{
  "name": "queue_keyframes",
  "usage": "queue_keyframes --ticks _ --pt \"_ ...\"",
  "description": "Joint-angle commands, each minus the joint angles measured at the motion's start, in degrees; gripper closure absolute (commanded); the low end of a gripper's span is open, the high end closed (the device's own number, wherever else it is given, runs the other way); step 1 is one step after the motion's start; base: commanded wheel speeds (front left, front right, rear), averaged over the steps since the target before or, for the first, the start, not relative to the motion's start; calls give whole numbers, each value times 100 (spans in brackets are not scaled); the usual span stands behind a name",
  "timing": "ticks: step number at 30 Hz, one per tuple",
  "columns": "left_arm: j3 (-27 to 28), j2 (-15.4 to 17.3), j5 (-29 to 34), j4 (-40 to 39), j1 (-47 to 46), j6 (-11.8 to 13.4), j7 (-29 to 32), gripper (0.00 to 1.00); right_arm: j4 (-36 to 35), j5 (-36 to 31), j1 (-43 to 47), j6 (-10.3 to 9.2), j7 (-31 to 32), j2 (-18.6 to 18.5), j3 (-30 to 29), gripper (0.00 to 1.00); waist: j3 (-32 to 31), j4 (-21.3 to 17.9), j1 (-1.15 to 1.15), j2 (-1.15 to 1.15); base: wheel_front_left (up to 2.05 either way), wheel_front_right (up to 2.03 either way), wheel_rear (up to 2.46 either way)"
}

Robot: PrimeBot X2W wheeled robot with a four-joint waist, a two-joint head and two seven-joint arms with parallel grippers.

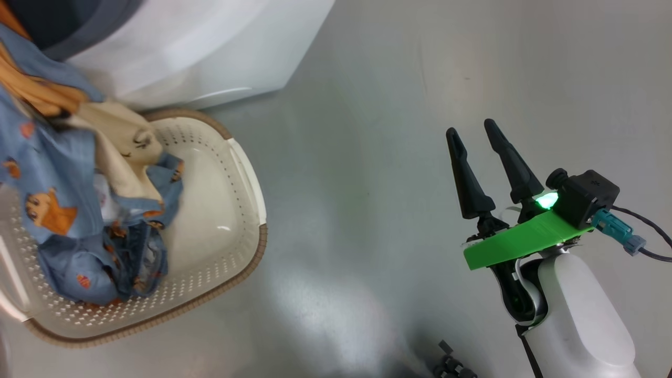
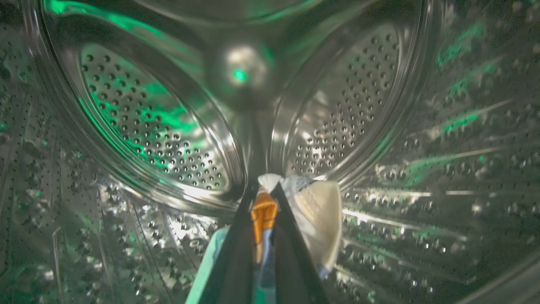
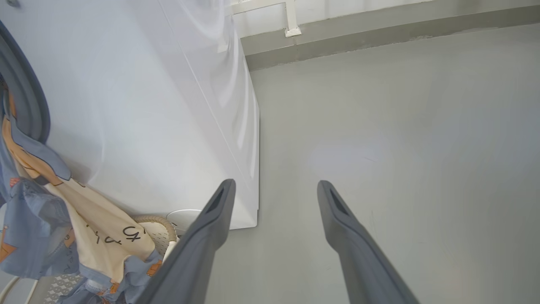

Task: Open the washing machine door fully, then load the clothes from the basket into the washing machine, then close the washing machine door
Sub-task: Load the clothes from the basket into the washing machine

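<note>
My left gripper (image 2: 265, 192) is deep inside the perforated steel drum (image 2: 160, 126) of the washing machine (image 1: 199, 47), shut on the clothes (image 2: 314, 211), a pinch of orange, blue and cream fabric. In the head view the blue printed clothes (image 1: 58, 178) hang from the machine's grey seal (image 1: 84, 31) down into the cream basket (image 1: 236, 220). My right gripper (image 1: 475, 134) hovers open over the bare floor, well right of the basket. From the right wrist, the clothes (image 3: 50, 219) drape down the white machine (image 3: 147, 105) front. The door is out of view.
Grey floor (image 1: 378, 131) spreads between the basket and my right arm. A wall base and a white fitting (image 3: 291, 25) run along the far edge in the right wrist view. A black cable (image 1: 648, 231) trails from my right wrist.
</note>
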Motion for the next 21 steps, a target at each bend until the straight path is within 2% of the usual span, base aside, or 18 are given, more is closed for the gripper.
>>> queue_keyframes --ticks 1,4,7,13,14,15,16,21 --pt "247 242 136 -559 -176 81 -35 100 -143 74 69 9 -68 37 109 0 110 -78 0 0 0 0 0" --pt "566 186 332 -1217 -88 153 -35 100 -135 74 52 9 -68 47 123 0 135 -76 0 0 0 0 0" --pt "738 148 451 -1431 -4 139 -35 100 -126 85 21 9 -68 53 160 0 147 -75 0 0 0 0 0" --pt "958 132 730 -1015 93 99 -36 100 -114 103 -2 9 -68 62 245 0 173 -91 0 0 0 0 0" --pt "935 129 756 -741 100 84 -36 77 -110 105 8 9 -68 63 247 0 166 -88 0 0 0 0 0" --pt "920 119 759 -477 60 73 -36 29 -104 110 15 9 -68 64 242 0 163 -84 0 0 0 0 0" --pt "902 122 779 -310 -6 61 -36 0 -100 114 17 9 -68 64 237 0 165 -81 0 0 0 0 0" --pt "793 67 785 640 -217 -32 -28 0 -55 113 17 9 -68 66 224 0 121 -54 0 0 0 0 0"
